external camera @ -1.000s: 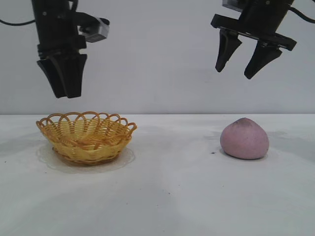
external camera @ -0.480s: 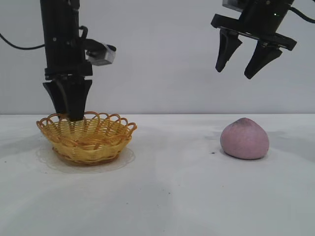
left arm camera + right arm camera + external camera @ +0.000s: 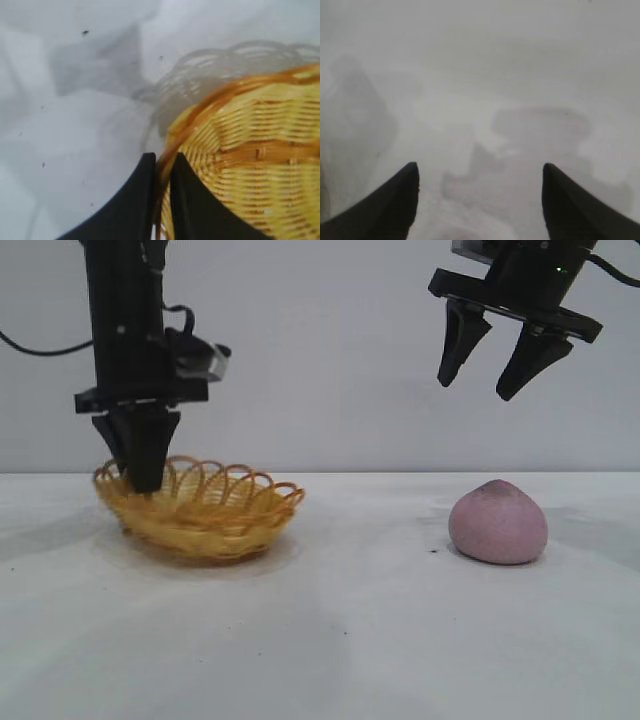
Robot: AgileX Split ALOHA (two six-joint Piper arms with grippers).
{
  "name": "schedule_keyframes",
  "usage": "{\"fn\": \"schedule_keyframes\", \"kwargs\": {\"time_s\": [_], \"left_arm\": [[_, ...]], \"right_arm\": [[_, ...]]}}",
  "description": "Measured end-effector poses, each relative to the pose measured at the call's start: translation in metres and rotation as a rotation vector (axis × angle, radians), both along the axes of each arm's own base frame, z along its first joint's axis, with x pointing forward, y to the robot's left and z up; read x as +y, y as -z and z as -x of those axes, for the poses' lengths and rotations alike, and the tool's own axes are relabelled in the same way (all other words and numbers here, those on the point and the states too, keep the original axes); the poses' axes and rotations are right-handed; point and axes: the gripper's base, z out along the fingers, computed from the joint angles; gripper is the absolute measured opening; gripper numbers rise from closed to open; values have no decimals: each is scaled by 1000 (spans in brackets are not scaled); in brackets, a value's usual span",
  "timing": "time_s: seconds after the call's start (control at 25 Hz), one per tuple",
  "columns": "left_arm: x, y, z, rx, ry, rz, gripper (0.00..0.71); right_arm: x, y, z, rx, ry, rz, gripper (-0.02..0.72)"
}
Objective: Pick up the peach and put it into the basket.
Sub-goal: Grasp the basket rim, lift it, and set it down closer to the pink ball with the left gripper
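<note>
1. Left gripper (image 3: 143, 483) is clamped on the basket (image 3: 215, 520) rim, desk's left side.
2. Peach (image 3: 498, 523) sits untouched at the right; right gripper (image 3: 482, 383) hangs open above it. Nothing done yet.

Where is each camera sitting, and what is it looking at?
Exterior view: sits level with the table, facing both arms; shows the left pincer shut on the basket rim, the right pincer open high above the peach.
Left wrist view: rides the left arm, looking down at the basket; both dark fingers pinch its rim.
Right wrist view: rides the right arm, looking down at bare table; its two fingertips show, spread apart.
Shared: exterior and left wrist views both show the basket and the left pincer.
</note>
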Motion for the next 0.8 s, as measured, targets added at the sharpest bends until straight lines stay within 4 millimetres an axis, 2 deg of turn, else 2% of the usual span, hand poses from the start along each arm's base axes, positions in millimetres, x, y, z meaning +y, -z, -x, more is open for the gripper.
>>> {"fn": "schedule_keyframes", "kwargs": {"time_s": [0.12,0.28,0.6,0.8], "left_arm": [[-1,-24,6,-29,-101,50,0],[-3,-35,25,24,-186,122,0],[-8,-24,61,90,-328,302,0],[-10,4,77,141,-454,388,0]], "right_arm": [[0,0,0,-1,-2,1,447],[0,0,0,-6,-10,5,447],[0,0,-1,-16,-8,5,447],[0,-1,-2,-25,-6,6,447]]}}
